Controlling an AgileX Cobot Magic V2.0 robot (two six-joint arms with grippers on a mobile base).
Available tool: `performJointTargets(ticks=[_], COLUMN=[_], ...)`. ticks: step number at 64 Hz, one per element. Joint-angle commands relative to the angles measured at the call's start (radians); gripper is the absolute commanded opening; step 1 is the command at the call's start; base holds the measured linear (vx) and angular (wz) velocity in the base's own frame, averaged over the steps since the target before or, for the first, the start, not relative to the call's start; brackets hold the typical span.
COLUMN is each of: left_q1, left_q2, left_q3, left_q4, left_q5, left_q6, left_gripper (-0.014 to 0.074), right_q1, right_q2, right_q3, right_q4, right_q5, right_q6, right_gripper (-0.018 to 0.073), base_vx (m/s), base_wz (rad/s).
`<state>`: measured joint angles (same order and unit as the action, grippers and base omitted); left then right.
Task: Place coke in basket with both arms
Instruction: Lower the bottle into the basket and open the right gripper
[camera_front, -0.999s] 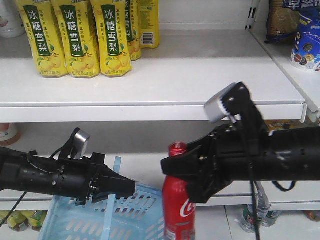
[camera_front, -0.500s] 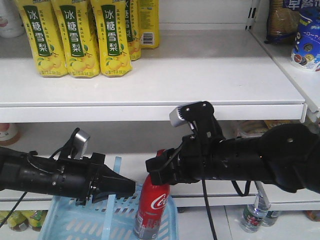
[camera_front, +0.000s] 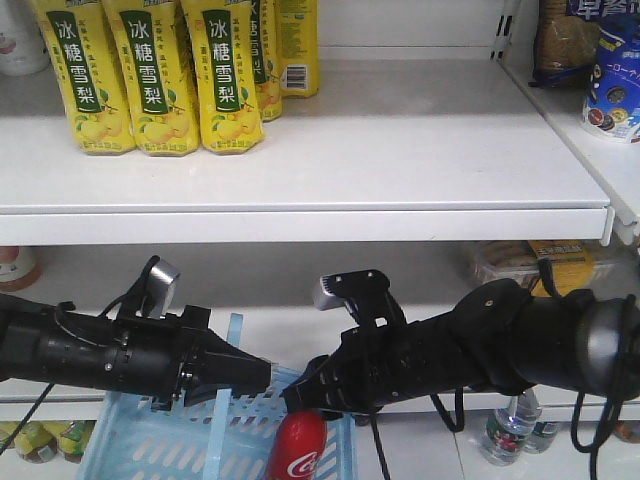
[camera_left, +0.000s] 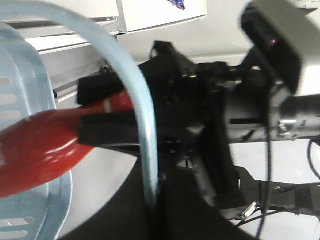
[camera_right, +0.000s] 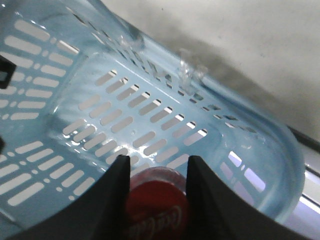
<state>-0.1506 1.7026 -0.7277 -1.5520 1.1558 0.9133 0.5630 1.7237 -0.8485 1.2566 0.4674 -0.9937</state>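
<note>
Right gripper (camera_front: 300, 395) is clamped on the top end of the coke (camera_front: 298, 448). The bottle hangs tilted at the right end of the basket (camera_front: 130, 440), with its red body down below the basket's rim.

On the right wrist cam you're looking down past the two black fingers (camera_right: 112, 200) with the red cap (camera_right: 155, 212) squeezed between them. The basket's slotted blue floor is right underneath, so the bottle is over the inside of the basket, not outside it. Can't tell if its bottom is touching the floor though, that end is hidden.

Left gripper (camera_front: 255, 376) sits just above the basket's rim, near the middle, and as far as I can see it's pinched onto the basket's pale blue handle (camera_front: 228, 390), which stands upright. The left wrist cam shows that handle arching across close to the lens, with the coke's neck running into the right gripper's jaws just behind it.

Well above the basket, yellow drink bottles (camera_front: 150, 80) stand on the white shelf (camera_front: 400, 150).
</note>
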Motion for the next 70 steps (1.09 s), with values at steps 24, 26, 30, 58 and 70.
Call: performJointTargets(ticks=[24, 26, 30, 58, 70], left_q1=[-0.002, -0.002, -0.002, -0.002, -0.002], left_q2=[-0.046, -0.046, -0.046, -0.046, -0.046], left_q3=[-0.019, -0.019, -0.019, -0.019, -0.019], left_q4=[-0.064, -0.064, -0.064, -0.064, -0.064], left_q5=[0.078, 0.078, 0.078, 0.078, 0.078], left_q6=[0.012, 0.012, 0.012, 0.012, 0.012], left_gripper=[-0.0006, -0.0006, -0.0006, -0.0006, -0.0006], right_q1=[-0.003, -0.003, -0.003, -0.003, -0.003], right_q2=[0.051, 0.051, 0.051, 0.023, -0.059], right_q3=[-0.03, -0.03, -0.03, -0.03, -0.03], right_q4=[0.038, 0.038, 0.038, 0.021, -0.028], right_q5=[0.071, 0.075, 0.083, 0.209, 0.268], right_q6=[0.002, 0.002, 0.002, 0.001, 0.01], right_gripper=[0.0258, 0.028, 0.0317, 0.0347, 0.0347], base_vx=[0.0, 0.0, 0.0, 0.0, 0.0], base_wz=[0.0, 0.0, 0.0, 0.0, 0.0])
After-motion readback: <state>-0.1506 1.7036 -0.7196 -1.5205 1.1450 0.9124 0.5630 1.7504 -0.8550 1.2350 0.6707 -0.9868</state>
